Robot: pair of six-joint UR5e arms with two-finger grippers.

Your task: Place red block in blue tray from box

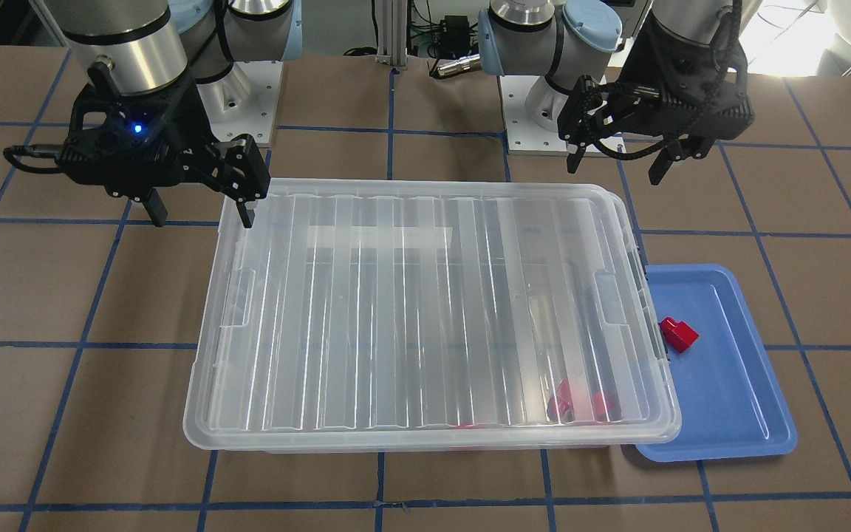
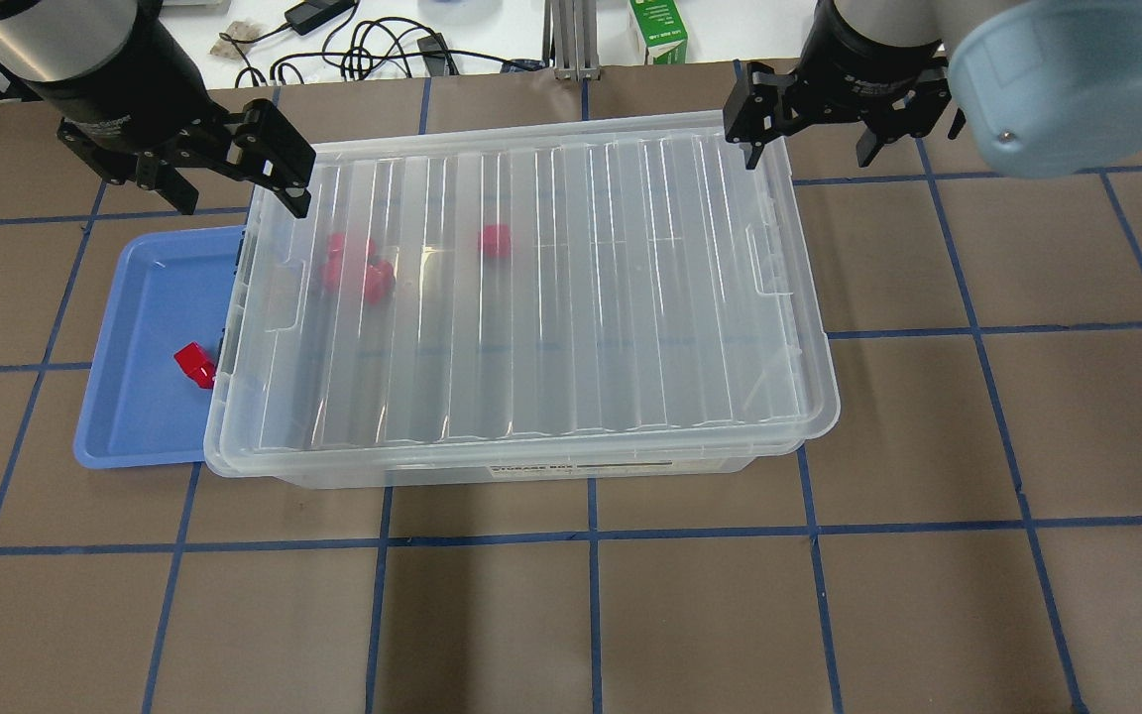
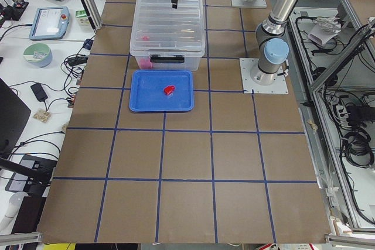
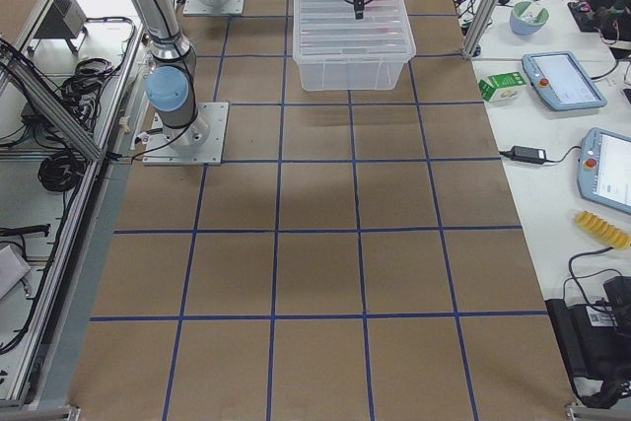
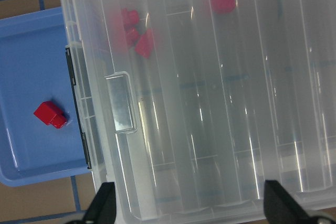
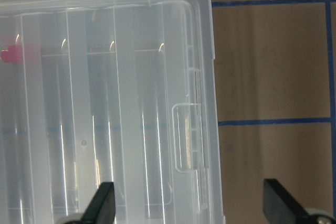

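Observation:
The box (image 2: pixel 521 297) is a clear bin with its ribbed lid lying on it. Several red blocks (image 2: pixel 358 268) show blurred through the lid near its tray-side end, and one more (image 2: pixel 495 240) further in. The blue tray (image 2: pixel 145 347) lies against the box's end, partly under the lid's edge, and holds one red block (image 2: pixel 195 364), also seen in the left wrist view (image 5: pixel 50 114) and the front view (image 1: pixel 679 334). My left gripper (image 2: pixel 237 195) is open and empty above the box's far corner by the tray. My right gripper (image 2: pixel 809 154) is open and empty over the opposite far corner.
The table (image 2: pixel 571 595) is brown board with a blue tape grid. Cables and a green carton (image 2: pixel 658 30) lie on a white bench beyond the far edge. The arm bases (image 1: pixel 544 125) stand behind the box.

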